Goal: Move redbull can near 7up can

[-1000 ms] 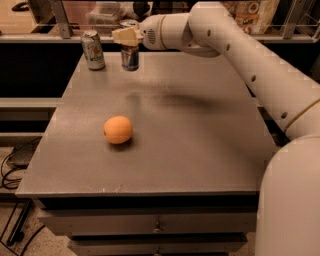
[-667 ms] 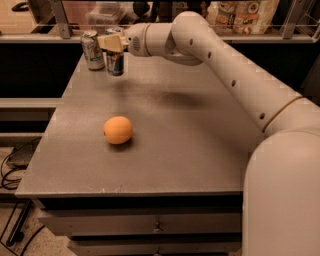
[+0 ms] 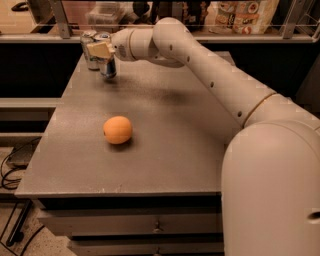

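The redbull can (image 3: 108,68) is a slim blue and silver can standing at the far left of the grey table (image 3: 165,125). My gripper (image 3: 103,52) reaches in from the right and is opening at its upper part, with a tan finger pad (image 3: 98,49) across the front. The 7up can (image 3: 89,56), pale with green marking, stands just left of and behind the redbull can, very close to it. The pad partly hides both cans. I cannot tell whether the two cans touch.
An orange (image 3: 118,130) lies on the table nearer the front, left of centre. My white arm (image 3: 225,85) stretches across the right side of the table. A shelf with bags and boxes (image 3: 245,15) runs behind the table's far edge.
My gripper has carried the redbull can leftward along the back of the table, ending right next to the 7up can. The orange has not moved.
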Tool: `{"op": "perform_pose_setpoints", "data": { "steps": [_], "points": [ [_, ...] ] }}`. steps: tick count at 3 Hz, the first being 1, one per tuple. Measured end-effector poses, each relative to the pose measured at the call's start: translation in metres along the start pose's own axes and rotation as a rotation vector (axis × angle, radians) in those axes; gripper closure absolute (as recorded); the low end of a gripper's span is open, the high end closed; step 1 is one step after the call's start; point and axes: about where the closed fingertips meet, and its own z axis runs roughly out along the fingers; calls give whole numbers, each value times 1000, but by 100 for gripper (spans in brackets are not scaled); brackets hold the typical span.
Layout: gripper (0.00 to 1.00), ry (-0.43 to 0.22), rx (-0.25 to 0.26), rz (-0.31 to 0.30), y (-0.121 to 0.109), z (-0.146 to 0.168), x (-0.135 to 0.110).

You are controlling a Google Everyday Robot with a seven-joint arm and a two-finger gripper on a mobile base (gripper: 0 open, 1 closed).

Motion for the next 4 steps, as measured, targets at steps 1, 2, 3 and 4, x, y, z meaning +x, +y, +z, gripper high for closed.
{"op": "perform_pose_setpoints", "data": {
  "steps": [1,2,3,4],
  "points": [
    [36,27,31,-54,-12,6,9],
    [13,53,56,-80,-21,7,17],
    [0,52,37,-43,-21,5,20],
    [0,52,37,-43,-21,5,20]
  ]
}}
